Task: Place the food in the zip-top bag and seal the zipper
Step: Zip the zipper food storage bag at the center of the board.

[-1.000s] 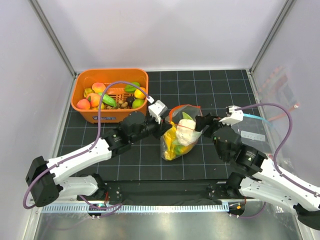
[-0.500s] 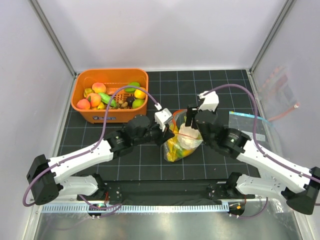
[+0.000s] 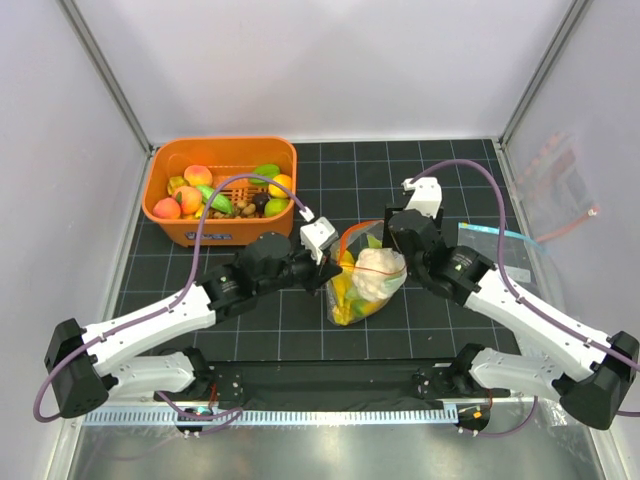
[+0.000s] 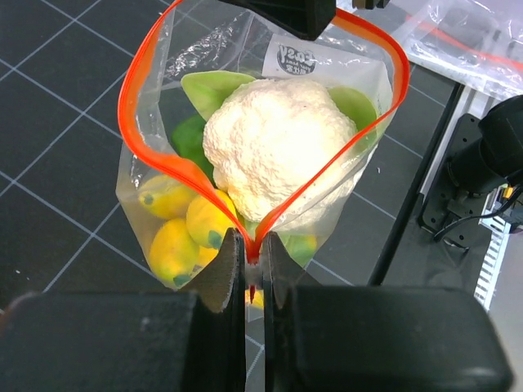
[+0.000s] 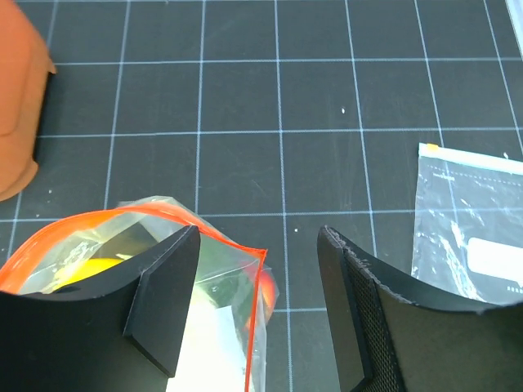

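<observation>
zip-top bag (image 3: 350,300) on the mat just right of the orange basket (image 3: 215,237), mouth gaping, white cauliflower (image 4: 278,147) over yellow pieces (image 4: 172,245) inside, left gripper (image 4: 253,245) closed, pinching the zipper (image 4: 124,98) at its basket-side end, right gripper (image 5: 257,302) open around the farther corner

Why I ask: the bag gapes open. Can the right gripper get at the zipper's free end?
Probably yes: the right gripper hangs open right over that corner of the zipper, nothing between, while the left gripper pinches the opposite end.
</observation>
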